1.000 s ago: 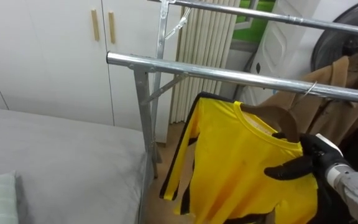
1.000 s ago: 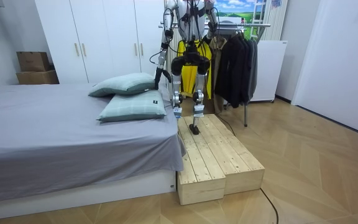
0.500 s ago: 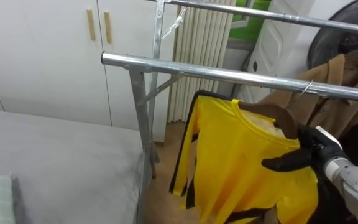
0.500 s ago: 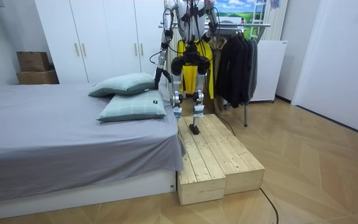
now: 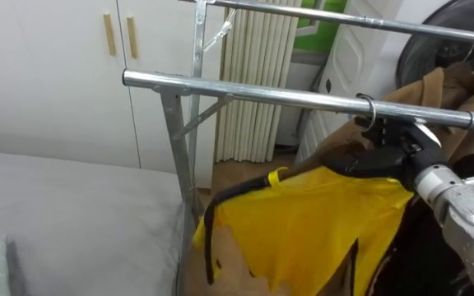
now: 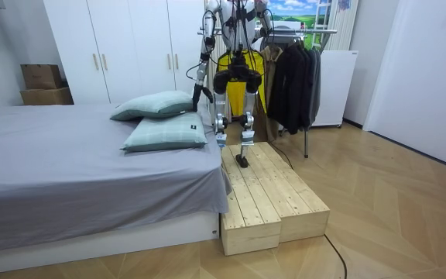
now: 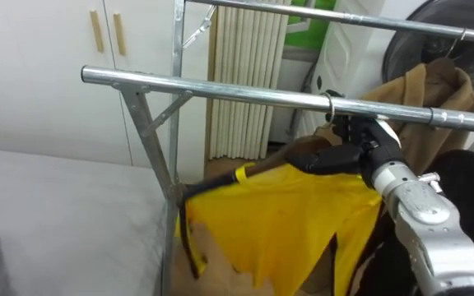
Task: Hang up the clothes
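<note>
Hook (image 5: 367,111) of hanger (image 5: 327,158) sits over rail (image 5: 245,90), so yellow shirt (image 5: 303,230) dangles just under rail. Right hand (image 5: 397,152) curled round hanger below rail, prob. steadying it while hook seats. Left hand (image 6: 197,94) well below rail; grip can't tell.

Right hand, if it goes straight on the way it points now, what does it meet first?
Probably the metal rail just above the right hand, where its hanger hooks on; depth unclear.
</note>
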